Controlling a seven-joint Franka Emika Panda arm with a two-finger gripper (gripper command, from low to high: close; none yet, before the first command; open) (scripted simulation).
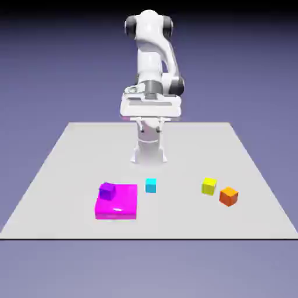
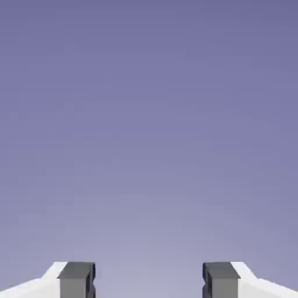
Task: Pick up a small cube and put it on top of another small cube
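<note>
I'm holding the open two-finger gripper (image 1: 151, 129) empty top-ctr, eyeing the small cyan cube (image 1: 151, 185) lower-ctr; prob. light, stiff, so gripping mid-sides.

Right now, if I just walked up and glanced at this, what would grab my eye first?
Probably the flat, bright magenta block on the exterior view's left of the table, with a purple cube on top. Next, the big white robot arm rising from the middle of the table. Then the small cyan cube near the middle, with yellow and orange ones toward the exterior view's right.
</note>
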